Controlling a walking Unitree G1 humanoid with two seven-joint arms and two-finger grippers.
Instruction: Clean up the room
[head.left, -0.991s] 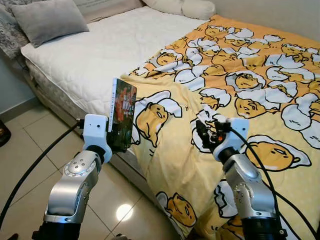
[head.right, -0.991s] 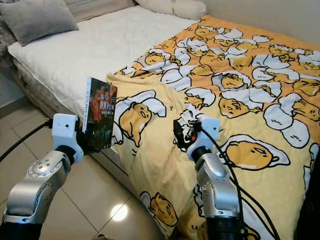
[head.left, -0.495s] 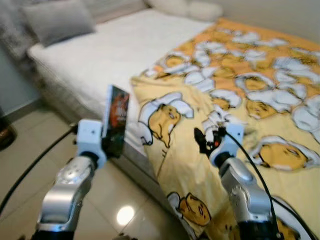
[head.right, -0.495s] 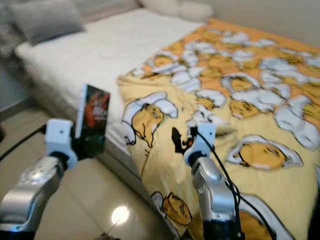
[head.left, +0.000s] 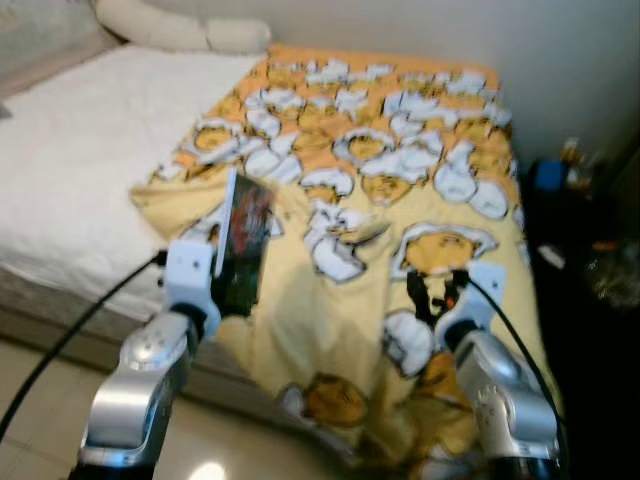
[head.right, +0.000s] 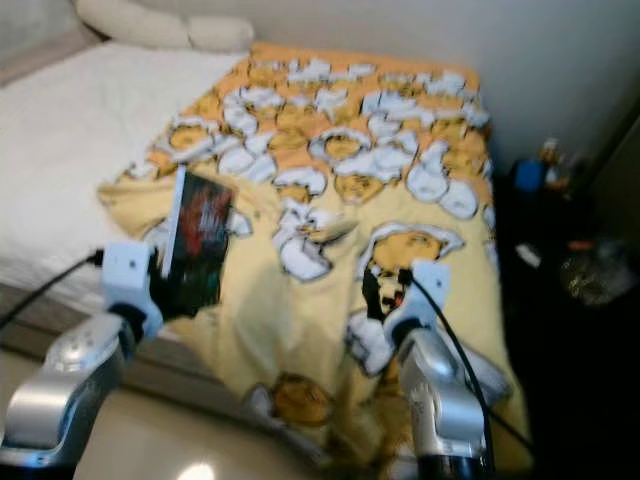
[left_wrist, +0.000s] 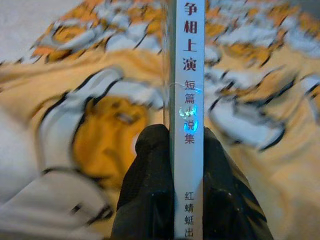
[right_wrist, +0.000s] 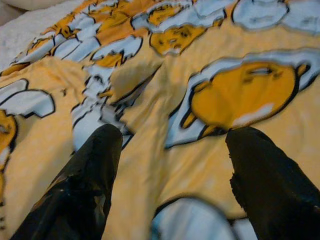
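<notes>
The left gripper (left_wrist: 172, 185) has its two black fingers (left_wrist: 147, 190) pressed on both sides of a thin book (head.left: 243, 245), pinching it near its lower end, so the book stands upright with the spine toward the wrist. It is carried above the near edge of the bed (head.left: 70, 190), I think for putting away somewhere. The right gripper (right_wrist: 170, 185) is spread wide and holds nothing; it hovers over the yellow blanket (head.left: 400, 180) near the foot edge.
</notes>
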